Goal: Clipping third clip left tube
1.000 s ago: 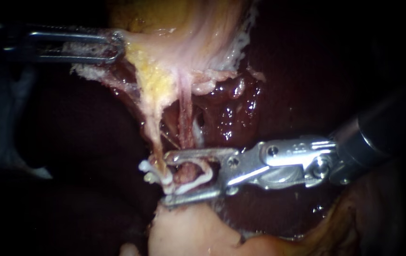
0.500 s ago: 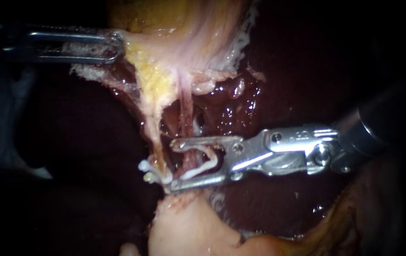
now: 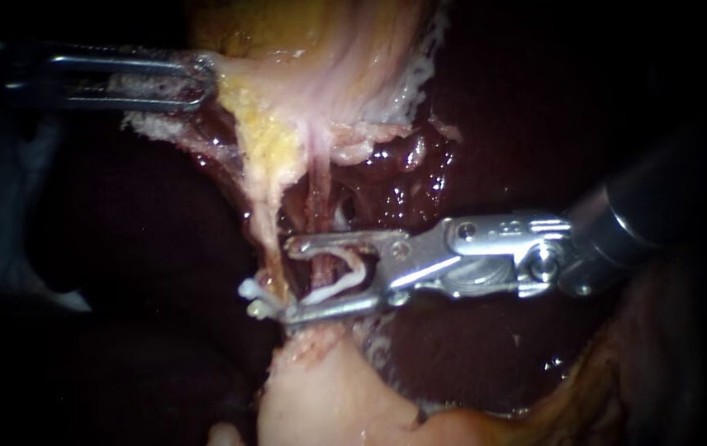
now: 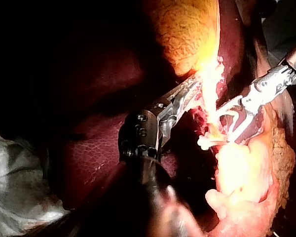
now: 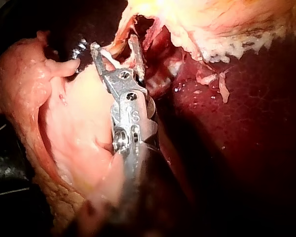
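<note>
My right instrument [image 3: 289,279] comes in from the right, its two metal jaws standing apart around a thin pink tube [image 3: 320,194]. A white clip [image 3: 339,285] sits between the jaws, touching both, and curves round the tube. Two white clips [image 3: 253,299] sit just beyond the jaw tips on the stretched tissue. My left instrument [image 3: 205,81] at the upper left is shut on the pale edge of the gallbladder [image 3: 320,49], holding it taut. The right wrist view shows the right instrument [image 5: 113,47] with the clip [image 5: 113,59] in it.
Dark red liver [image 3: 519,124] fills the background on both sides. A pale pink lump of tissue [image 3: 329,396] lies directly under the right instrument's lower jaw. Raw red tissue [image 3: 403,190] glistens just above the jaws. Yellow fat [image 3: 267,136] hangs by the tube.
My right instrument has moved up and a little to the left along the tube, and its jaws stand closer together around the clip. My left instrument has stayed still.
</note>
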Robot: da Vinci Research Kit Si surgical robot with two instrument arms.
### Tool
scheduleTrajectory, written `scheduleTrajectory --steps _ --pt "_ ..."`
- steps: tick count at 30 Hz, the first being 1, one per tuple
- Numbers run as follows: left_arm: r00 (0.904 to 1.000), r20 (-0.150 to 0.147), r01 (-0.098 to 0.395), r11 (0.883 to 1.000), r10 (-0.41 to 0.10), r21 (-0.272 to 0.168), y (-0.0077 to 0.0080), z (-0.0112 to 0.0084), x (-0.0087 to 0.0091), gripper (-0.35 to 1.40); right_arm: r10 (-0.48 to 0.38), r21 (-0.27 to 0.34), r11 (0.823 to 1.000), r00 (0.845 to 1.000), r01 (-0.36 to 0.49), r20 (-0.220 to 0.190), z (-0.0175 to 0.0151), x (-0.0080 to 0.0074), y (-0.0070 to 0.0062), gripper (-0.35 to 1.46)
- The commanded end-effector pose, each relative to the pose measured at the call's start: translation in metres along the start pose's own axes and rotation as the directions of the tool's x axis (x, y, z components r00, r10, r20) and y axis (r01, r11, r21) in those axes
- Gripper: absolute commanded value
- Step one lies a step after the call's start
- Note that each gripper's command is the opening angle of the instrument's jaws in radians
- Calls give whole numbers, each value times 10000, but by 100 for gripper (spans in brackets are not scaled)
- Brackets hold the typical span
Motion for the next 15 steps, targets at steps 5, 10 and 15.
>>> scheduleTrajectory --steps 5,10,15 --pt "10000 -2 1 10000 -1 8 0 1 0 -35 102 159 9998 9998 -100 -147 12 0 3 50" --pt "10000 -2 1 10000 -1 8 0 1 0 -35 366 374 9987 9980 -347 -518 25 5 8 50" --pt "10000 -3 2 10000 -2 9 0 1 0 -35 523 660 9967 9953 -469 -812 44 12 12 50"
